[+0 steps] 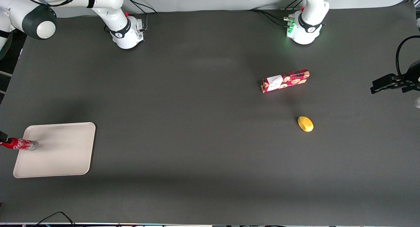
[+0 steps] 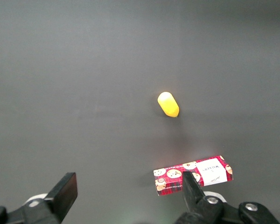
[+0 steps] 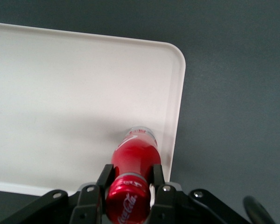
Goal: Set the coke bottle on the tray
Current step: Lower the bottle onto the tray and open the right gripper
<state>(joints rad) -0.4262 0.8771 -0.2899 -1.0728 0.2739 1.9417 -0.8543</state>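
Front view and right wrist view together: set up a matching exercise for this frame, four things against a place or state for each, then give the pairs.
Things:
1. coke bottle
2. tray
3. cookie box
4. lemon

Places or states:
A. lies toward the parked arm's end of the table, nearer to the front camera than the red box
B. cream, flat, at the working arm's end of the table
C. held at the neck by the pincer, base over the tray near its rim
D. red, patterned with cookies, lying flat

Pairs: 1-C, 2-B, 3-D, 4-A
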